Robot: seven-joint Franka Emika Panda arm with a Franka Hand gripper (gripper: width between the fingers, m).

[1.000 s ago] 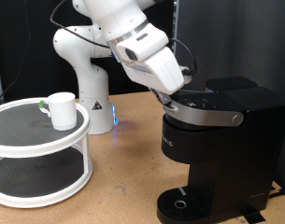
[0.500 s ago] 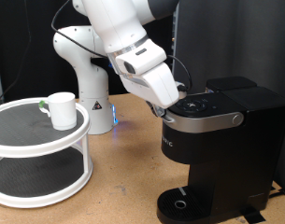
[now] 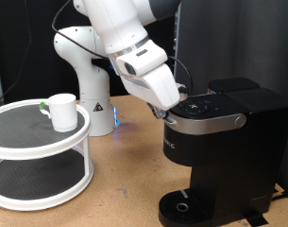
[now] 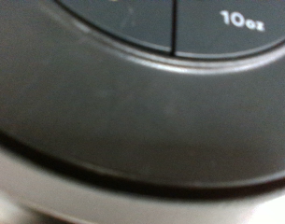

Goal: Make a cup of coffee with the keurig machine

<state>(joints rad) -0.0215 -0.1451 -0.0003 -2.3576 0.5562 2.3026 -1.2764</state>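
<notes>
The black keurig machine (image 3: 219, 142) stands at the exterior view's right with its silver-grey lid handle (image 3: 214, 120) down. My gripper (image 3: 168, 111) rests at the lid's left front edge, its fingertips hidden behind the white hand. In the wrist view only the lid's dark top (image 4: 123, 103) shows very close up, with the edge of a button marked 10oz (image 4: 240, 19). No fingers show there. The white cup (image 3: 61, 111) stands on the top shelf of a round white two-tier stand (image 3: 40, 156) at the left, far from the gripper.
The round drip tray (image 3: 184, 205) sits at the machine's foot with nothing on it. A white robot arm base (image 3: 92, 90) stands behind the stand. A small green mark shows at the cup's handle. Brown tabletop (image 3: 125, 180) lies between stand and machine.
Over the last second my hand pressed down a little at the lid's left front edge. It has held still for the last half second.
</notes>
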